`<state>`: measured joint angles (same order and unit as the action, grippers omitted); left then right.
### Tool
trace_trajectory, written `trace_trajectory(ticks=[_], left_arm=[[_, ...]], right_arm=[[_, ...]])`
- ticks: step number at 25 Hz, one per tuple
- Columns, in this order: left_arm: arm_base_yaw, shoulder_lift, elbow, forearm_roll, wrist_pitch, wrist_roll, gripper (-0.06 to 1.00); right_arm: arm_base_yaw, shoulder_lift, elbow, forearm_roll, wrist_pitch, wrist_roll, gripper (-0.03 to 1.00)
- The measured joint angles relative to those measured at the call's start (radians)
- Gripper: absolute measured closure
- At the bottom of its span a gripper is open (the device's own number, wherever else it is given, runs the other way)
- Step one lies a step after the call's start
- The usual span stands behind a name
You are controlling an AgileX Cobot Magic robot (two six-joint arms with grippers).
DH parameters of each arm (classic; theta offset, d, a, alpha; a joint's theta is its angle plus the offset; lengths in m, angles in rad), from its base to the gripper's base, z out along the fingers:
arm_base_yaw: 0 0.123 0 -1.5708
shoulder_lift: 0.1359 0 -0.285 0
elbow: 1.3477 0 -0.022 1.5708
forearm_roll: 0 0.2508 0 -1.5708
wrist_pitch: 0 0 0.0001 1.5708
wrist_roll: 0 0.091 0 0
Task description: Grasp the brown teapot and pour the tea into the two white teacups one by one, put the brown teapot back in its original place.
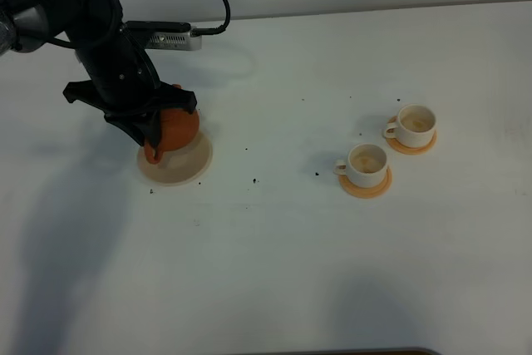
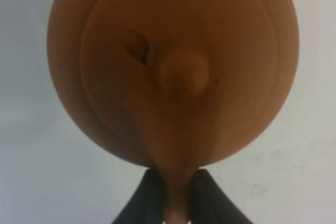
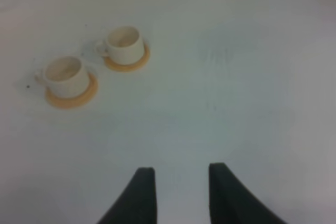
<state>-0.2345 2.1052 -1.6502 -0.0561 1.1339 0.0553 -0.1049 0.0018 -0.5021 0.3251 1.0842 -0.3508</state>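
Observation:
The brown teapot point(image 1: 179, 127) is over the cream saucer, its original place point(image 1: 196, 167), at the left of the table; I cannot tell whether it rests on the saucer or hangs just above it. My left gripper point(image 1: 153, 144) comes down from above, shut on the teapot's loop handle. In the left wrist view the teapot point(image 2: 173, 66) fills the frame, with the left gripper point(image 2: 177, 203) pinching the handle. The two white teacups point(image 1: 366, 164) point(image 1: 413, 124) stand on orange coasters at the right, also in the right wrist view point(image 3: 64, 74) point(image 3: 125, 43). My right gripper point(image 3: 181, 182) is open and holds nothing.
Small dark specks point(image 1: 253, 179) lie scattered on the white table point(image 1: 274, 272) between the saucer and the cups. A cable and a grey box point(image 1: 170, 39) are mounted on the left arm. The right arm is outside the exterior high view.

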Motion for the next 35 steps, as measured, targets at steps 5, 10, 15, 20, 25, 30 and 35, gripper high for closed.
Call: trace_trajectory(ticks=[5, 10, 15, 20, 25, 30, 35], left_arm=[[0.0, -0.024, 0.0, 0.002, -0.06, 0.121, 0.83], [0.0, -0.05, 0.0, 0.003, -0.148, 0.255, 0.83], [-0.014, -0.055, 0.0, 0.004, -0.225, 0.424, 0.83], [-0.061, -0.055, 0.0, 0.003, -0.316, 0.523, 0.83], [-0.096, -0.047, -0.021, 0.003, -0.367, 0.576, 0.83], [-0.123, 0.022, -0.141, 0.023, -0.33, 0.582, 0.83], [-0.163, 0.115, -0.287, 0.09, -0.308, 0.603, 0.83]], right_arm=[[0.0, 0.0, 0.0, 0.0, 0.0, 0.0, 0.73], [0.0, 0.0, 0.0, 0.0, 0.0, 0.0, 0.73], [0.0, 0.0, 0.0, 0.0, 0.0, 0.0, 0.73], [0.0, 0.0, 0.0, 0.0, 0.0, 0.0, 0.73], [0.0, 0.0, 0.0, 0.0, 0.0, 0.0, 0.73], [0.0, 0.0, 0.0, 0.0, 0.0, 0.0, 0.73], [0.0, 0.0, 0.0, 0.001, 0.0, 0.0, 0.73]])
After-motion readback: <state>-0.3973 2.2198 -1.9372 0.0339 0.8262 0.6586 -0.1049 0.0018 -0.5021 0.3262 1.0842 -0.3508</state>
